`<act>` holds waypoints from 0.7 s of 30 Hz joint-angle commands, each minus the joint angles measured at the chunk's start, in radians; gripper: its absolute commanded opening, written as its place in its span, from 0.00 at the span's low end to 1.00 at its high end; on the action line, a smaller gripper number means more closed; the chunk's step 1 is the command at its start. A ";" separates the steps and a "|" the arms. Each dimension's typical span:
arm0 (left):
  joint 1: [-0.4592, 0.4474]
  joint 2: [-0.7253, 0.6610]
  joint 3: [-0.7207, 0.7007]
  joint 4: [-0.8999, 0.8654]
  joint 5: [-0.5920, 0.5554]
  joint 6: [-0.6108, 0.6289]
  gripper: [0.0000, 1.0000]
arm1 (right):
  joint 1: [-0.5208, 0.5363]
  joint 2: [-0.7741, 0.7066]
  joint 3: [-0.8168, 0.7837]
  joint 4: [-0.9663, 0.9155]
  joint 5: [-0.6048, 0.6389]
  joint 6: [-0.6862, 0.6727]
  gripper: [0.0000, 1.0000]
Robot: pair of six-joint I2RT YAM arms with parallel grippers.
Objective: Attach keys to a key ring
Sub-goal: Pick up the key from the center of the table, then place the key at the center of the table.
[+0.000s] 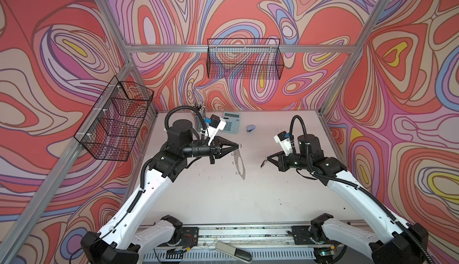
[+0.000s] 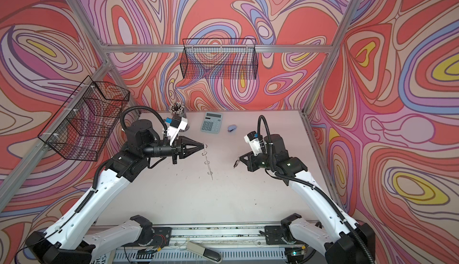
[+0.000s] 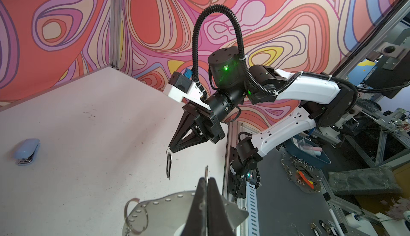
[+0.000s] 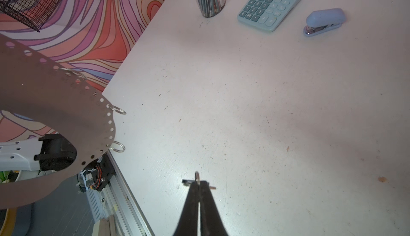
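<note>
My left jaws are pressed together on the rim of the key ring [image 1: 239,162], which hangs below them. Between my two sets of jaws there is open space. My right jaws pinch the keys [image 3: 169,166] by their small top ring, with the black tag dangling beneath. Both pieces are in hand, so I judge threading comes next: carry the key across and line it up with a wire loop [image 4: 117,146].
</note>
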 commanded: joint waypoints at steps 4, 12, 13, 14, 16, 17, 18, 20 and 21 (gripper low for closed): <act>0.007 -0.024 -0.005 0.041 0.014 0.001 0.00 | 0.004 0.051 0.020 -0.059 0.028 -0.029 0.00; 0.009 -0.018 -0.004 0.047 0.021 -0.004 0.00 | 0.011 0.158 0.128 -0.330 0.128 -0.002 0.00; 0.008 -0.018 -0.005 0.049 0.021 -0.006 0.00 | 0.011 0.187 0.136 -0.366 0.144 0.007 0.00; 0.008 -0.016 -0.005 0.051 0.025 -0.009 0.00 | 0.015 0.214 0.140 -0.391 0.148 0.007 0.00; 0.008 -0.014 -0.005 0.054 0.028 -0.013 0.00 | 0.019 0.251 0.138 -0.407 0.196 0.020 0.00; 0.008 -0.014 -0.006 0.057 0.027 -0.015 0.00 | 0.018 0.271 0.144 -0.412 0.219 0.023 0.00; 0.009 -0.014 -0.006 0.057 0.029 -0.015 0.00 | 0.018 0.292 0.149 -0.413 0.227 0.022 0.00; 0.009 -0.017 -0.008 0.057 0.027 -0.015 0.00 | 0.022 0.343 0.168 -0.411 0.236 0.019 0.00; 0.009 -0.018 -0.010 0.059 0.027 -0.015 0.00 | 0.023 0.367 0.180 -0.411 0.238 0.013 0.00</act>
